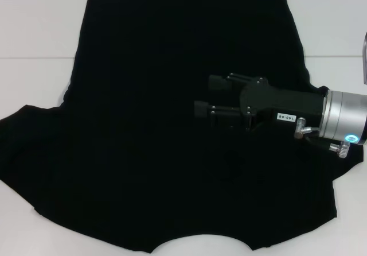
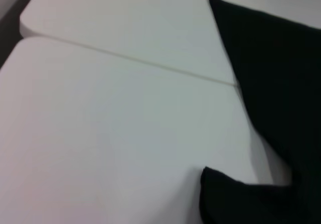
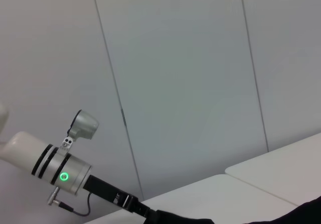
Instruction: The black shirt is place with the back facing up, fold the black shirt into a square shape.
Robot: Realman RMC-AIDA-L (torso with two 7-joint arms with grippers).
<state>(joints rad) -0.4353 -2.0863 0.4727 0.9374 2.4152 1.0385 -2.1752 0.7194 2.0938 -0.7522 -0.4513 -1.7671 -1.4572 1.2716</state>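
Note:
The black shirt (image 1: 143, 124) lies spread flat on the white table, hem at the far side and curved neckline (image 1: 200, 240) at the near edge. One sleeve reaches out left and the other right. My right gripper (image 1: 205, 96) comes in from the right and sits high over the shirt's right half. It is open, its two black fingers (image 1: 218, 82) apart with nothing between them. The left wrist view shows the shirt's (image 2: 281, 83) left edge and sleeve tip. My left arm (image 3: 65, 176) shows far off in the right wrist view, beside the table.
The white table (image 1: 34, 26) has a seam (image 1: 34, 57) running across it under the shirt. Bare tabletop (image 2: 100, 133) lies to the left of the shirt. A plain panelled wall (image 3: 190, 83) stands behind the left arm.

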